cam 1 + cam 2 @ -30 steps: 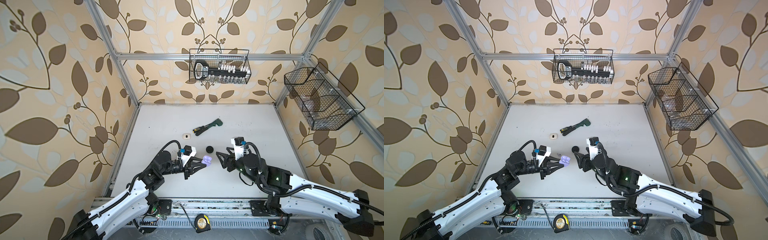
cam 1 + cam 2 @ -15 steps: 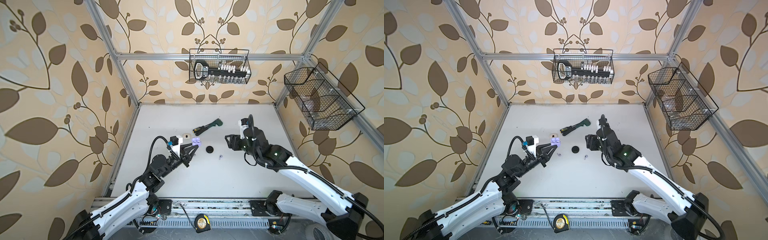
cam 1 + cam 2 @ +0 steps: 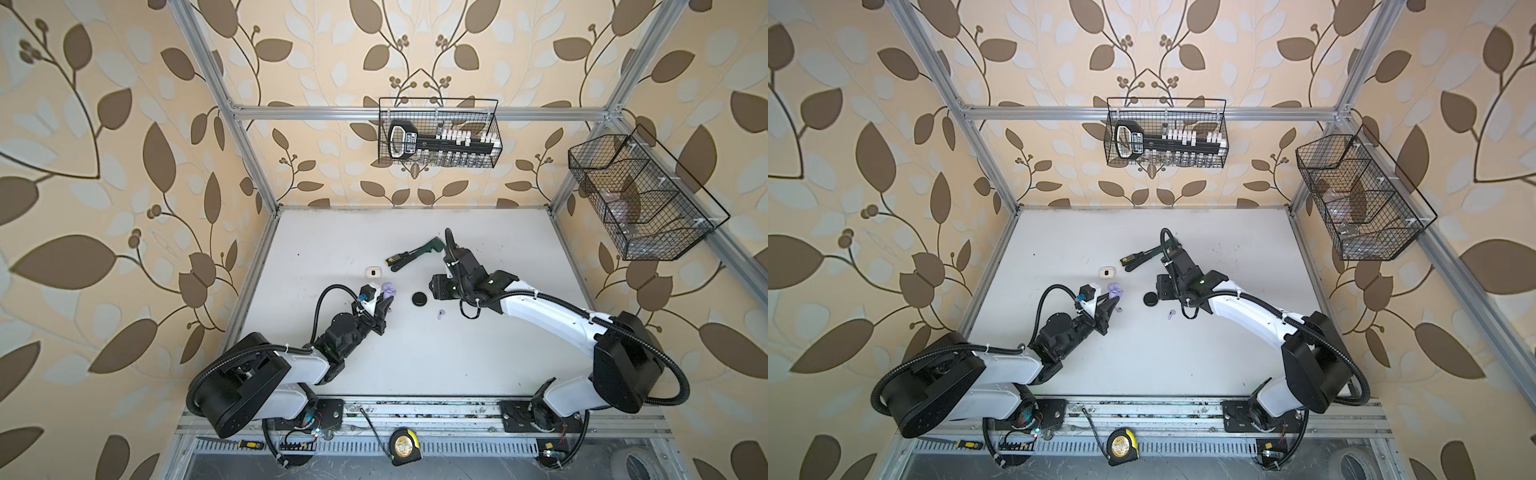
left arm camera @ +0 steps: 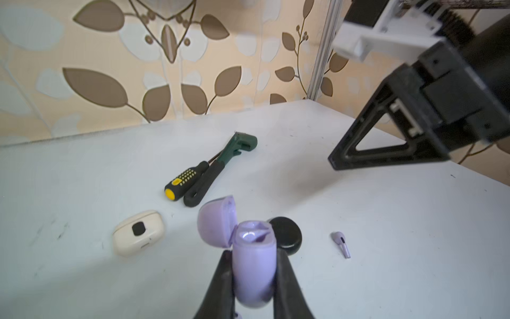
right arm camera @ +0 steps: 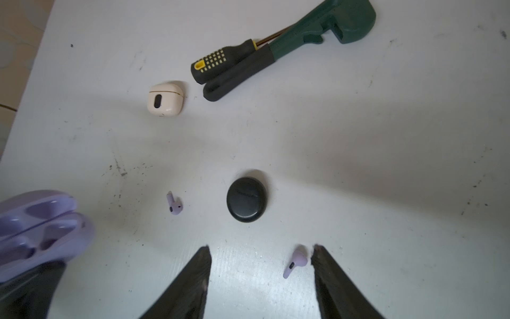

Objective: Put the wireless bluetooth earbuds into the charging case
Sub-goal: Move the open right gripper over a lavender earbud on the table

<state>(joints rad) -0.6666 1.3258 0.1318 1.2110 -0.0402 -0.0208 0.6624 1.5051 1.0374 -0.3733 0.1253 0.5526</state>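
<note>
On the white table (image 3: 415, 365) the left claw (image 4: 254, 256) is clamped on the lilac charging case (image 4: 254, 276), a small rounded plastic shell gripped by its sides and held up off the surface. Its hinged lid stands open, tipped to one side. In both top views the lilac charging case (image 3: 388, 289) sits at the tip of the left arm, just beside a closed cream-white case with a dark oval mark (image 3: 372, 272).

The right claw (image 5: 261, 248) hangs above the table with its fingers apart and nothing between them touching. Below it lies one lilac stemmed earbud (image 5: 294, 262), on the table and close to one finger in the right wrist view. In a top view the same earbud (image 3: 439, 314) lies just beside a round black closed case (image 3: 420, 299).

A second lilac stemmed earbud (image 5: 174, 205) lies on the table between the black case and the held lilac case, near the left claw and apart from it. Both earbuds are outside the case.

Farther back a black-and-yellow-handled screwdriver (image 5: 218, 62) lies touching a dark green wrench with a black grip (image 5: 317, 30), side by side.
</note>
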